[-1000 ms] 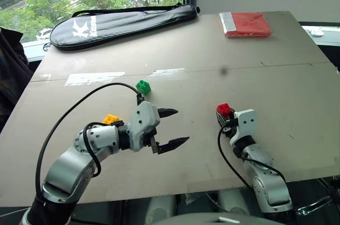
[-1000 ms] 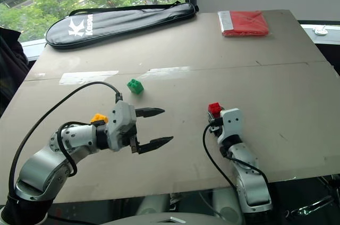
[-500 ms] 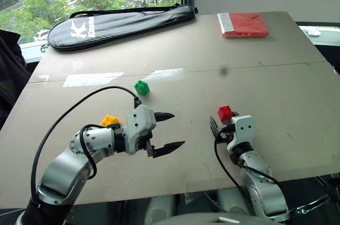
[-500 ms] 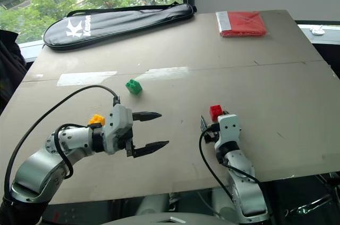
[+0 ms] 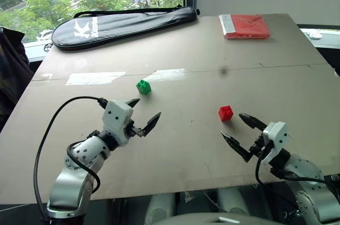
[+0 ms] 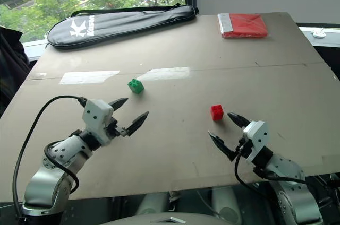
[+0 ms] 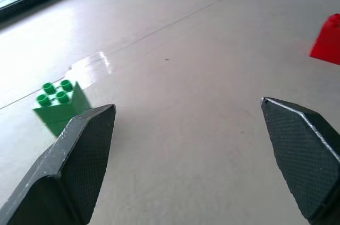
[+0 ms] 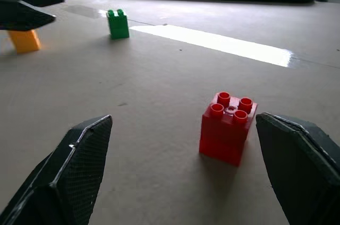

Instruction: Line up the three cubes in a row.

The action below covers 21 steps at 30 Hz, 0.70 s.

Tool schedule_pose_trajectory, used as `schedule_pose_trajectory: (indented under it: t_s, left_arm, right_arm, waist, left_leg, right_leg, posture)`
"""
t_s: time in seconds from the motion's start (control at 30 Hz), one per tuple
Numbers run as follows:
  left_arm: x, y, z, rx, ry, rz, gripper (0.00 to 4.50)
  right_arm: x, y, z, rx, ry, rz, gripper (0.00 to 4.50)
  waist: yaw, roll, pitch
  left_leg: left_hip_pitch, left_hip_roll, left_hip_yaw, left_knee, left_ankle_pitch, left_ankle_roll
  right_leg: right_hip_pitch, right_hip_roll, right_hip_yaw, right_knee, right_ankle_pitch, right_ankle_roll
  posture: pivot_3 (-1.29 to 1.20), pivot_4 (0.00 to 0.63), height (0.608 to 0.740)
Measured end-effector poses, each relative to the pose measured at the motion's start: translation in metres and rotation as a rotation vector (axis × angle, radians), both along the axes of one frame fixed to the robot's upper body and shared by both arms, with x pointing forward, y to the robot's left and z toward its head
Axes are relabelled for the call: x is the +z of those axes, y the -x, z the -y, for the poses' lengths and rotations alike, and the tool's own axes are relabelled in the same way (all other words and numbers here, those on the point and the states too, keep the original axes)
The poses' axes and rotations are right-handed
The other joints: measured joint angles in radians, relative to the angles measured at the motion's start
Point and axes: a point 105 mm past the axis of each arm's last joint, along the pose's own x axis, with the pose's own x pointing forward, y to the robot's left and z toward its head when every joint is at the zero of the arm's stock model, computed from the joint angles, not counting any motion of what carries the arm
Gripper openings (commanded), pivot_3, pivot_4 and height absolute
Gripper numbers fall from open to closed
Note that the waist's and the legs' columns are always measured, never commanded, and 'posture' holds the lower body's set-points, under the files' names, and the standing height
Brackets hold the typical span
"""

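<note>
Cubes (image 5: 225, 113) unmarked; "K" on bag (image 5: 125, 18)

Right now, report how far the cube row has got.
Done: nothing is lined up; the red cube stands free on the table, beyond the open right gripper. In hand: nothing; the left gripper is open too. Left: bring the green cube and yellow cube into line.

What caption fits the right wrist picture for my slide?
Open right gripper facing a red cube, green cube and yellow cube beyond.
</note>
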Motion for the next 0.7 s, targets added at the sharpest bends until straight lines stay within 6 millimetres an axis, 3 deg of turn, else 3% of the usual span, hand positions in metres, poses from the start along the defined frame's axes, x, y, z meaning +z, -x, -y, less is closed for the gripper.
schedule_pose_trajectory:
  t_s: [0.1, 0.23, 0.53, 0.7]
  left_arm:
    - [-0.002, -0.019, 0.003, 0.021, -0.009, 0.001, 4.5]
    - [0.002, -0.062, -0.005, 0.086, -0.049, 0.014, 4.5]
    - [0.006, -0.102, -0.017, 0.141, -0.095, -0.029, 4.5]
    - [-0.009, -0.115, -0.028, 0.165, -0.099, -0.122, 4.5]
  right_arm:
    - [0.003, 0.008, -0.003, 0.107, -0.018, -0.014, 4.45]
    - [0.01, 0.007, -0.003, 0.149, -0.006, 0.017, 4.45]
    - [0.017, 0.008, -0.006, 0.139, -0.047, 0.042, 4.45]
    - [0.018, 0.008, -0.004, 0.12, -0.061, 0.046, 4.45]
  waist:
    - [0.001, 0.0, 0.0]
    - [0.0, -0.002, 0.0]
    - [0.003, -0.003, 0.0]
    - [0.001, -0.003, 0.001]
  left_leg:
    - [0.0, -0.001, 0.001, 0.0, 0.0, 0.0]
    - [0.0, -0.002, 0.0, 0.002, 0.0, 0.0]
    - [-0.002, -0.002, -0.002, 0.002, 0.0, 0.0]
    - [-0.003, -0.003, -0.002, 0.002, 0.0, -0.001]
  right_leg:
    - [0.0, 0.0, 0.0, 0.0, 0.001, 0.0]
    - [0.001, 0.0, 0.0, 0.0, 0.005, -0.001]
    - [-0.002, -0.001, 0.001, 0.0, 0.005, -0.001]
    - [-0.002, -0.001, 0.0, 0.0, 0.005, 0.0]
  posture:
    - [0.0, 0.15, 0.701]
    - [0.0, 0.15, 0.701]
    - [0.0, 0.15, 0.701]
    - [0.0, 0.15, 0.701]
